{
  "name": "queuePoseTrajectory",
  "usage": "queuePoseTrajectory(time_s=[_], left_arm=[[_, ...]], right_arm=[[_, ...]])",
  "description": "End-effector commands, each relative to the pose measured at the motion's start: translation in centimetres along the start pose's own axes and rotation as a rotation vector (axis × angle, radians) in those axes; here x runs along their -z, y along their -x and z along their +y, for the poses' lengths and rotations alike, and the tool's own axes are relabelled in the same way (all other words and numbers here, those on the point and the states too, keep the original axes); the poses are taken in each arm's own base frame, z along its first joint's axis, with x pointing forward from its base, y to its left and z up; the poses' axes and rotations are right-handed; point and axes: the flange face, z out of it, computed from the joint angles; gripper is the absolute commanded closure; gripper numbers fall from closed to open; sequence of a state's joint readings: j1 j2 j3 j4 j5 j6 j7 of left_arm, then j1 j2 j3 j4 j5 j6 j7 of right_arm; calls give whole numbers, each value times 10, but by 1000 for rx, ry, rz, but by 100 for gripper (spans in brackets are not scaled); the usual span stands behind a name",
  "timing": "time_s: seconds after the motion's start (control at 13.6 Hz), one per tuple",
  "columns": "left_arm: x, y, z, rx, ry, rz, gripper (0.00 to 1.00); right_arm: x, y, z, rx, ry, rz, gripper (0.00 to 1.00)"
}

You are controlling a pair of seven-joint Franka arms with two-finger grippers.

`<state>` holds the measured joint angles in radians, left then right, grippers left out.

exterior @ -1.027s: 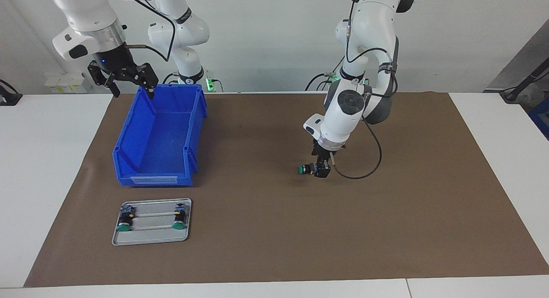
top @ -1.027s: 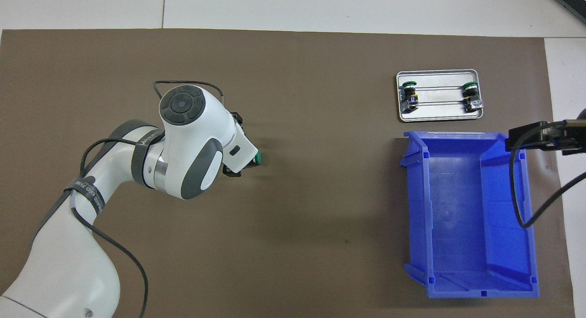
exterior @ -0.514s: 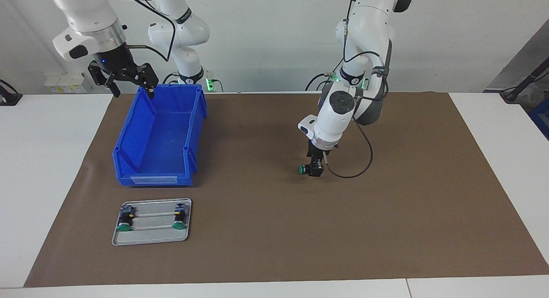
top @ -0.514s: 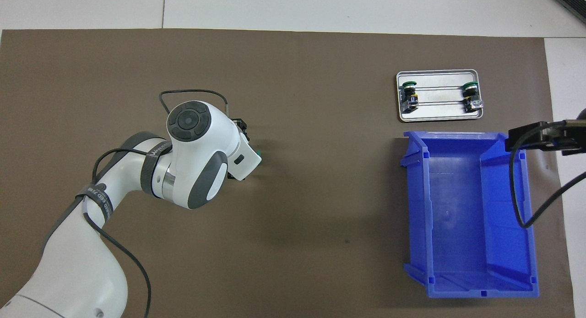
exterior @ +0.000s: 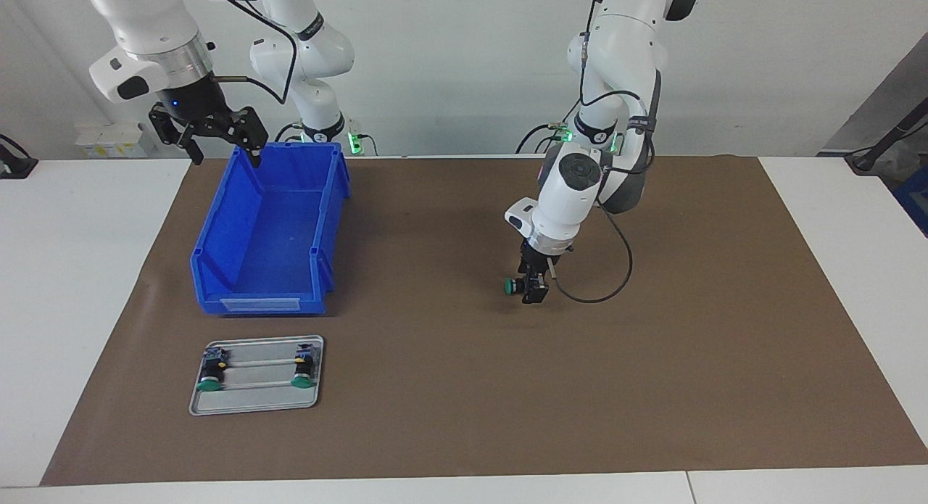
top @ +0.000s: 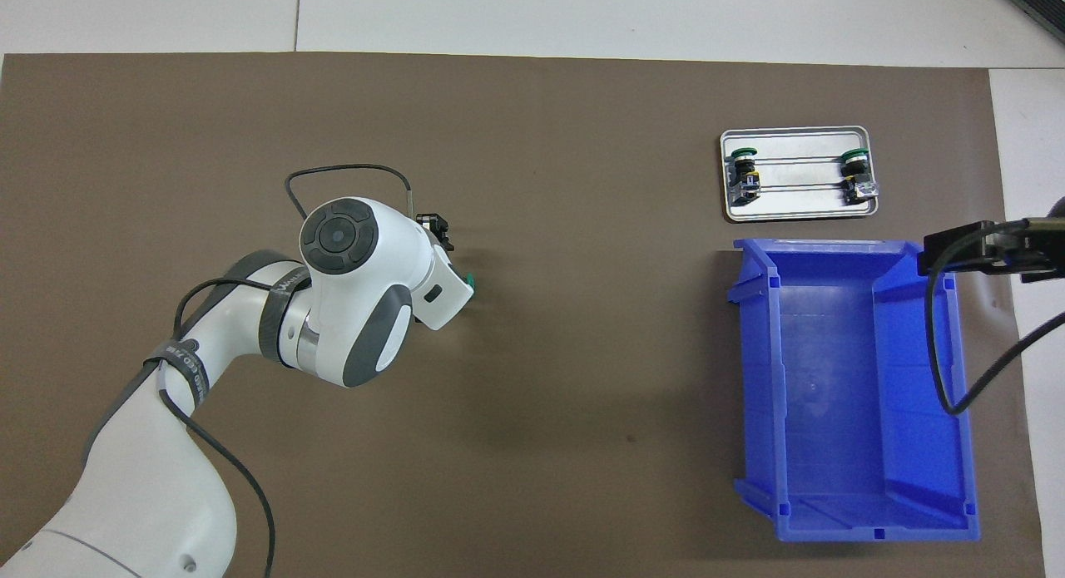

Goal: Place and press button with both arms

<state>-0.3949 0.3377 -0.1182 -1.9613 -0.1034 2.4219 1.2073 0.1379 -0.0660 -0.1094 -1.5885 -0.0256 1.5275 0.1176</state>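
Observation:
My left gripper is low over the middle of the brown mat and closing on the button. The button lies on its side, its green cap pointing toward the right arm's end. In the overhead view the left wrist hides most of it; only the cap's green edge shows beside the gripper. My right gripper is open and empty, raised over the end of the blue bin nearest the tray. In the overhead view part of it shows at the bin's rim.
A small metal tray lies farther from the robots than the bin and holds two more green-capped buttons on rails. The tray and bin sit at the right arm's end.
The left gripper has come down a little over the button. The button has hardly moved. The right arm has not moved.

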Motion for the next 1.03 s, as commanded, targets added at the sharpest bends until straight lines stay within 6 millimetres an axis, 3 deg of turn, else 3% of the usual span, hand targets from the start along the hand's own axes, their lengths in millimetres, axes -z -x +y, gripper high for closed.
queuePoseTrajectory(time_s=[0.0,0.59,0.95], left_arm=[[-9,1,4,5,-19,1,19],[-28,-14,11,8,-23,7,22],[-31,-11,13,8,-14,2,31]], right_arm=[[3,-1,-1,5,-9,-3,0],[2,-1,0,2,-10,-5,0],[2,-1,1,0,-11,-5,0]])
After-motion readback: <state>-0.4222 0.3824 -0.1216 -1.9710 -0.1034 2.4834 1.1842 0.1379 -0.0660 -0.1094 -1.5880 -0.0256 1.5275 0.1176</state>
